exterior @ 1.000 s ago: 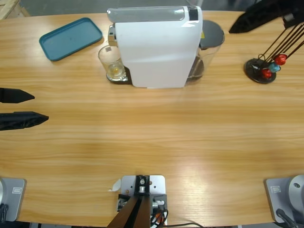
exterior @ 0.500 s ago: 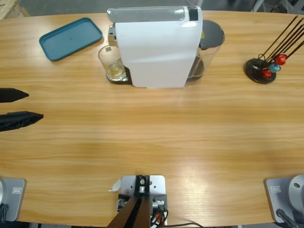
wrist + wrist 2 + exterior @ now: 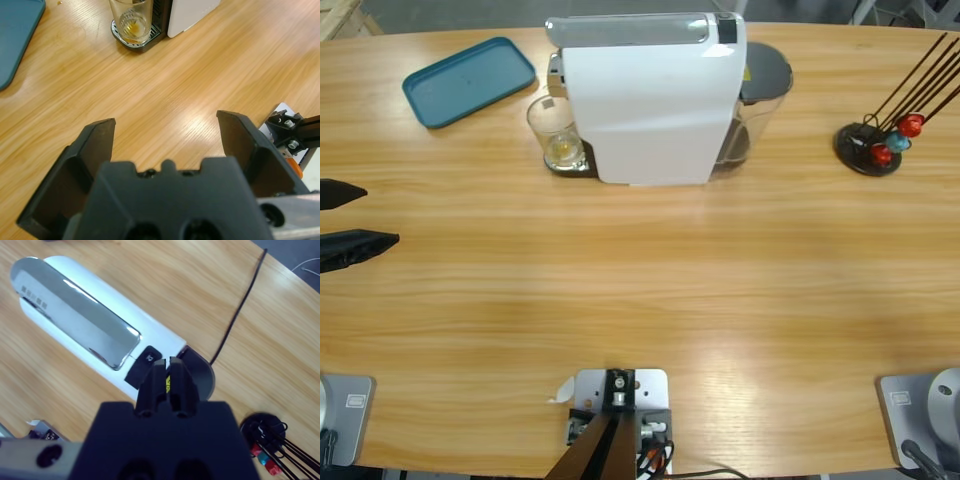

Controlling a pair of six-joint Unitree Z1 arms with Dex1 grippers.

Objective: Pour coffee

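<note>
- The glass (image 3: 554, 131) stands on the drip tray (image 3: 570, 163) at the left end of the white coffee machine (image 3: 650, 100), on the far half of the surface (image 3: 650, 290). In the left wrist view only a thin amber film shows at its bottom; I see no dark layer of coffee there yet.
- By my judgement the glass is light, stiff, smooth and breakable. Its thin wall would slip under a weak grip and could crack under a hard one.
- The best hold looks to be around the middle of the wall, from its open left or near side, keeping it upright.
- The machine's body sits just to the right of the glass and the spout area hangs over it, so it should slide out sideways before lifting.
- The left claw (image 3: 350, 220) is at the far left edge of the surface, spread wide and holding nothing, well apart from the glass.
- The right claw (image 3: 167, 377) is pressed closed and empty, looking down on the machine's silver lid (image 3: 75, 310); it does not show from above.
- Bare wood lies between the left claw and the glass.
- The blue tray (image 3: 468, 80) lies left of and beyond the glass.
- The capsule stand (image 3: 868, 148) sits at the far right, out of the way.
</note>
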